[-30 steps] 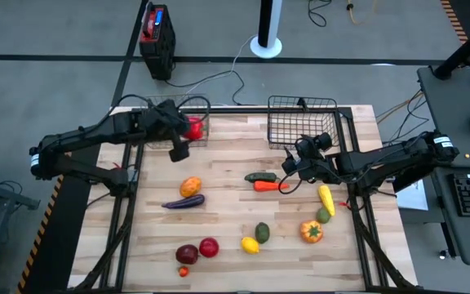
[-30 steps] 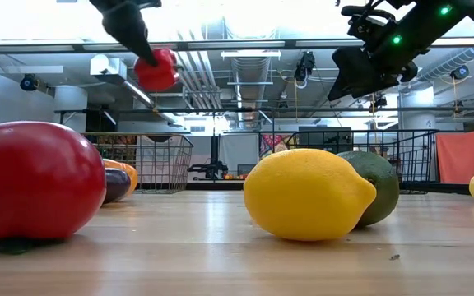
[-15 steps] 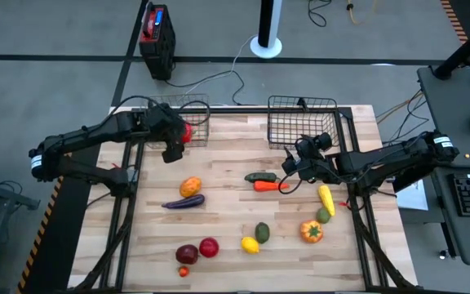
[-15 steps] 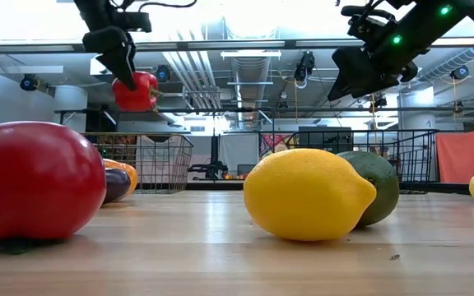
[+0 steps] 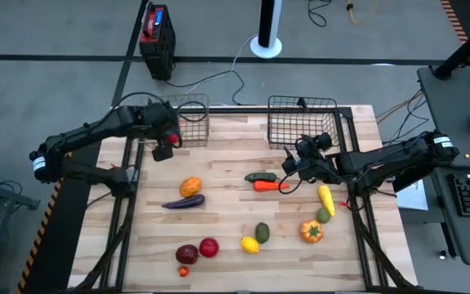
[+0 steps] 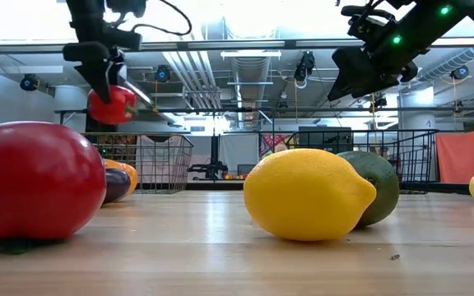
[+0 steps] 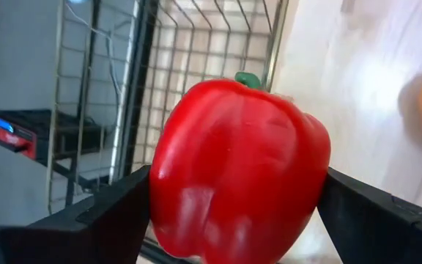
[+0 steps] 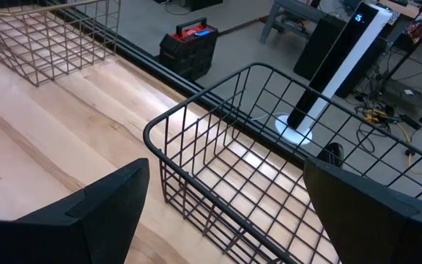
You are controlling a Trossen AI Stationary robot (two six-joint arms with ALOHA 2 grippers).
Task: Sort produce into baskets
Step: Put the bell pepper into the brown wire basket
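Left gripper (image 5: 164,150) jaws are gripping a red pepper (image 7: 239,172), hanging above the table (image 5: 227,212) beside the left basket (image 5: 188,120). Right gripper (image 5: 290,166) is hovering open-jawed near the right basket (image 8: 218,183).

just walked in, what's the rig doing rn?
Sorting toy produce into two wire baskets. The left claw holds a red pepper in the air near the left basket. The right claw hangs open in front of the right basket, above the carrot. The other produce lies on the table.
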